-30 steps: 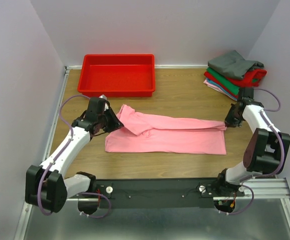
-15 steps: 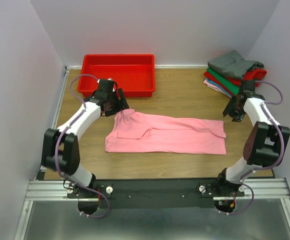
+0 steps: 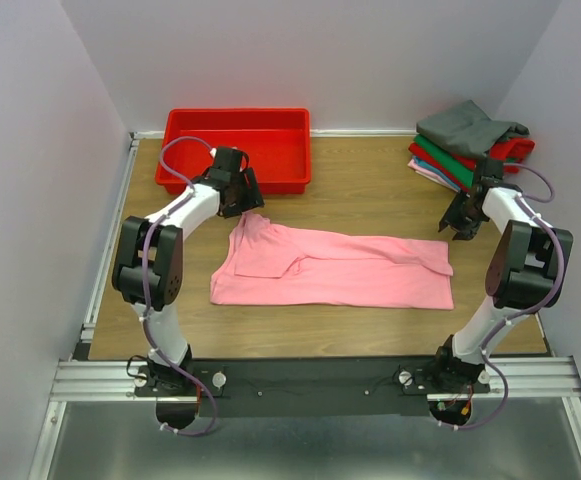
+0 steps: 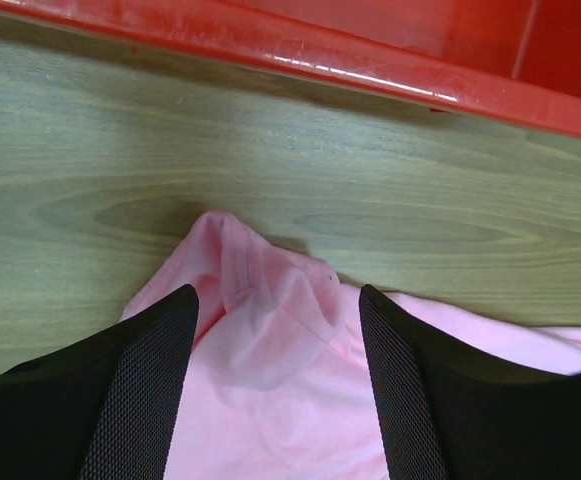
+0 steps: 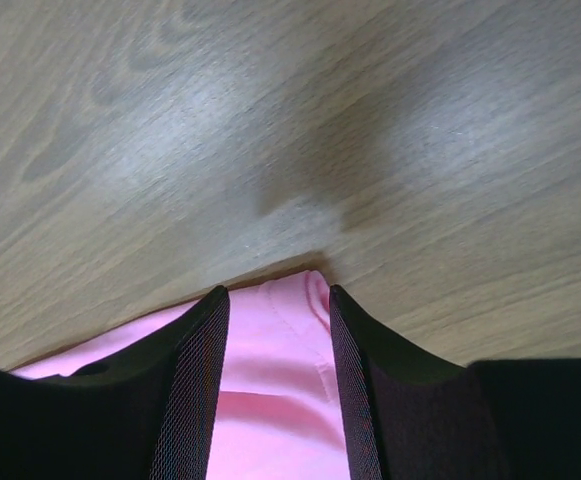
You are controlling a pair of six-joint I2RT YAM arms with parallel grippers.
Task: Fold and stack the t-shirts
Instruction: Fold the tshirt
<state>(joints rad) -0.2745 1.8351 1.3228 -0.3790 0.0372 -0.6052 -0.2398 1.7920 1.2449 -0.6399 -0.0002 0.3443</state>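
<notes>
A light pink t-shirt (image 3: 350,275) lies flat across the middle of the wooden table, folded into a long band. My left gripper (image 3: 245,200) hovers open over its far left corner. In the left wrist view that corner (image 4: 260,300) is bunched up and loose between the wide-apart jaws of the left gripper (image 4: 278,296). My right gripper (image 3: 458,218) is open at the far right corner. The right wrist view shows the hemmed corner (image 5: 285,340) lying on the wood between the separated jaws of the right gripper (image 5: 276,294). More folded t-shirts (image 3: 470,145), grey on top of red, green and pale ones, are stacked at the back right.
A red plastic tray (image 3: 235,113) stands at the back left, its near wall (image 4: 370,65) just beyond the left gripper. Bare wood (image 3: 370,180) lies between tray and stack. White walls enclose the table on three sides, with a metal rail (image 3: 320,380) along the front.
Both grippers opened and let go of the pink shirt's far corners. The left arm swung back towards the tray, and the right one drew back towards the stack.
</notes>
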